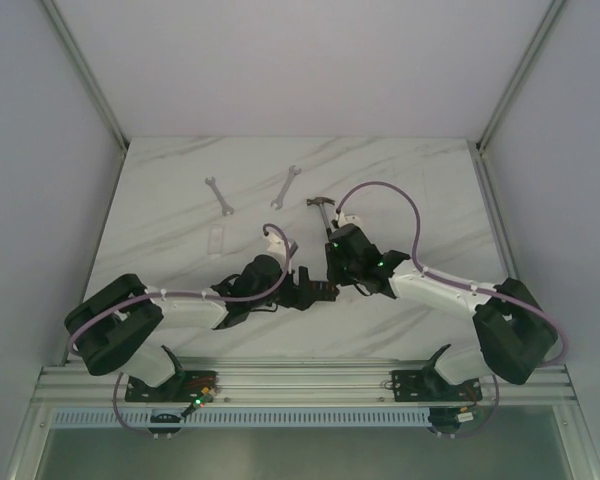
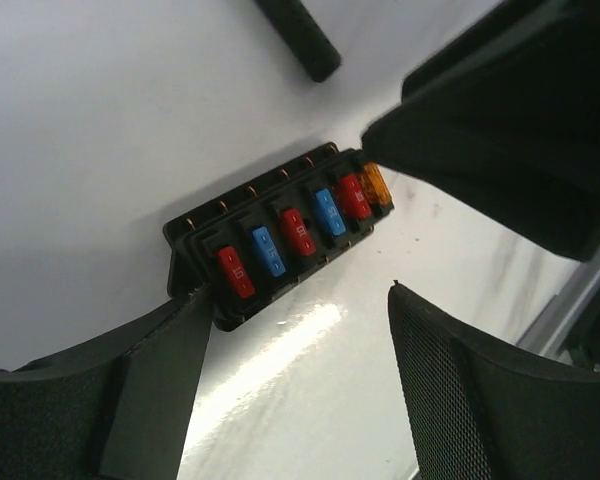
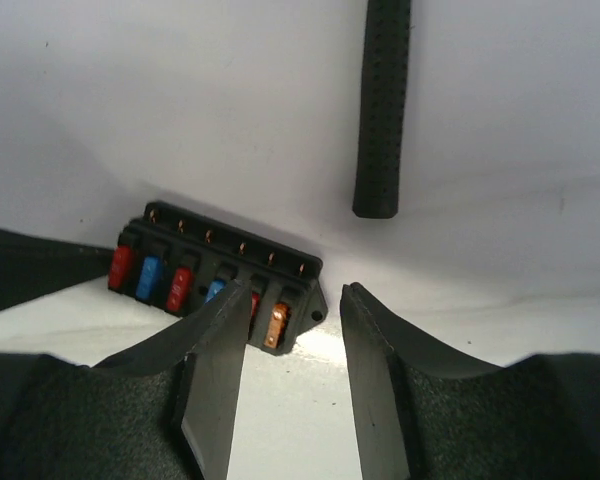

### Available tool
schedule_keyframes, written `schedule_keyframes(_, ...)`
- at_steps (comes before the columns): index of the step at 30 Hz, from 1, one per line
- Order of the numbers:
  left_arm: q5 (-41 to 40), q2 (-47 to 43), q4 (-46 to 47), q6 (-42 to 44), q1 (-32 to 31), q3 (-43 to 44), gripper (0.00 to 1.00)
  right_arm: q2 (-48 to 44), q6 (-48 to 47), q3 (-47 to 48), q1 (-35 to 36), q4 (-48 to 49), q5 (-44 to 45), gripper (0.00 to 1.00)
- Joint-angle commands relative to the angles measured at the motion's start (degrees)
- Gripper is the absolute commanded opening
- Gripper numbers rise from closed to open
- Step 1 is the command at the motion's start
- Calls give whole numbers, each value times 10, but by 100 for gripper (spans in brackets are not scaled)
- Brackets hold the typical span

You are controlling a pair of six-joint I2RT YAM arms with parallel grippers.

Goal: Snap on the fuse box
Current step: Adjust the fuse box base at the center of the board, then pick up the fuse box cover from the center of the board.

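flanking fuse box (image 2: 280, 235) ends: l gripper (image 2: 295, 300), r gripper (image 3: 298, 292), both spread.

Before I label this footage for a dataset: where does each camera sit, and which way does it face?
Top external: above and behind, looking down at the table; both arms and bases show.
Left wrist: on the left arm, facing the fuse box past the open left hand.
Right wrist: on the right arm, facing that box past the right hand, hammer handle beyond.
Shared: both wrist views show fuse box and hammer handle.
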Motion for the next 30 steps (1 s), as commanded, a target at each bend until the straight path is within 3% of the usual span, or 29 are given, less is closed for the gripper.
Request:
schedule_keyframes(1, 38, 18, 38, -17, -20, 19, 80, -29, -7, -2, -8, -6, 57, 49)
schedule_keyframes(7, 14, 3, 11, -19, -43, 32, 83, -37, -17, -11, -22, -5, 69, 51)
schedule_keyframes(15, -116, -93, -163, -5, -3, 47, 89, -38, -42, -20, -23, 46, 64, 52)
schedule_keyframes(23, -231, -171, -331, 37, 133, 63, 100, -34, -78, -46, -23, 107, 59, 60)
schedule_keyframes(30, -254, -122, -375, 100, 259, 125, 100, -43, -88, -85, -23, 155, 66, 69)
